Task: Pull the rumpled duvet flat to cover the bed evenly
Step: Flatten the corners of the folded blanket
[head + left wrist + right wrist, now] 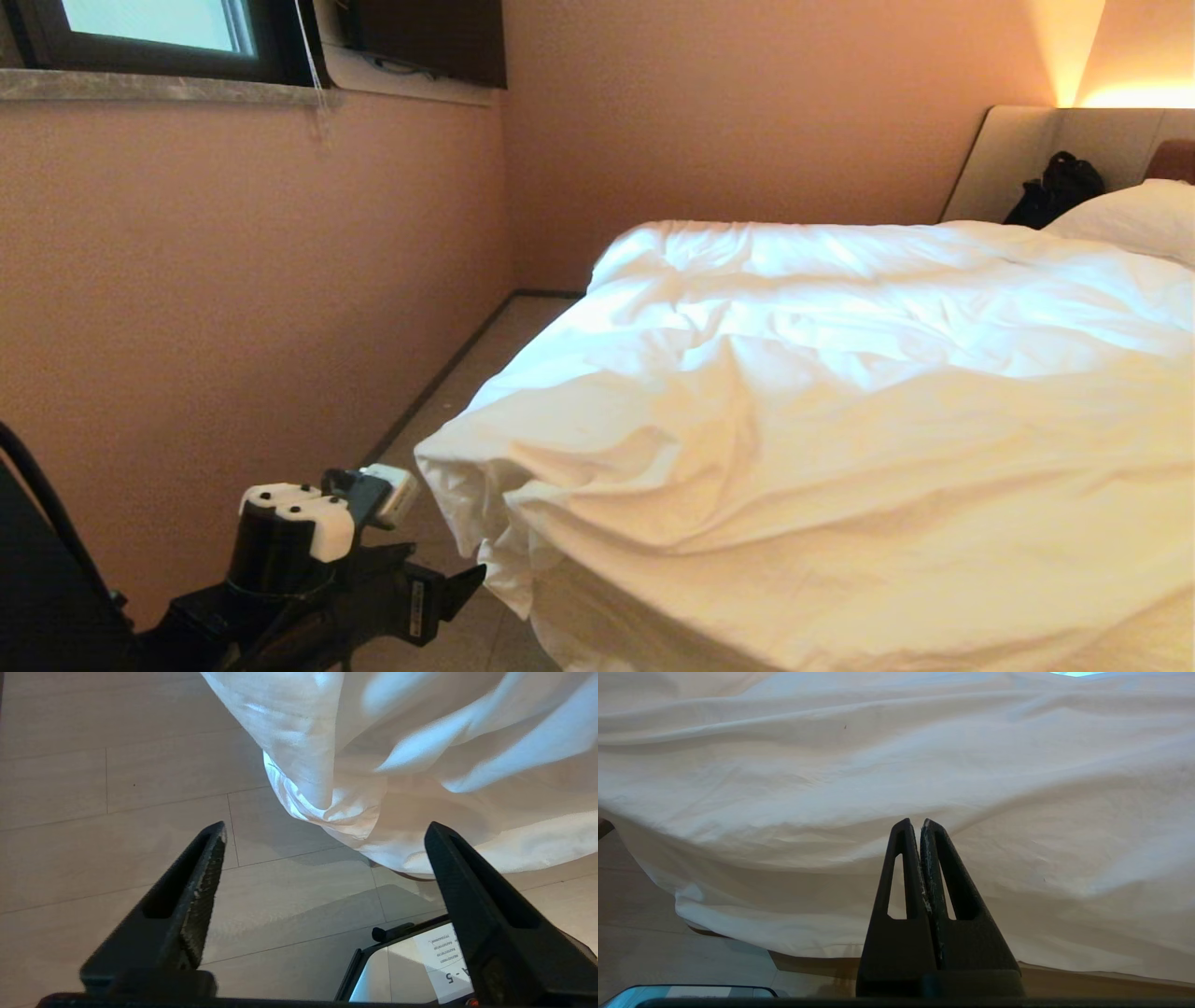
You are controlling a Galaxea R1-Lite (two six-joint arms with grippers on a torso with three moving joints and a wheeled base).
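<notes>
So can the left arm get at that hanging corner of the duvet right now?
Probably yes. The left gripper is open with nothing between its fingers, and the duvet corner hangs just ahead of them above bare floor, with nothing in between.

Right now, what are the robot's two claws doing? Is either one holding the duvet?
Left gripper: open, holding nothing, close to the hanging corner of the duvet.
Right gripper: shut, holding nothing, in front of the duvet's side.
</notes>
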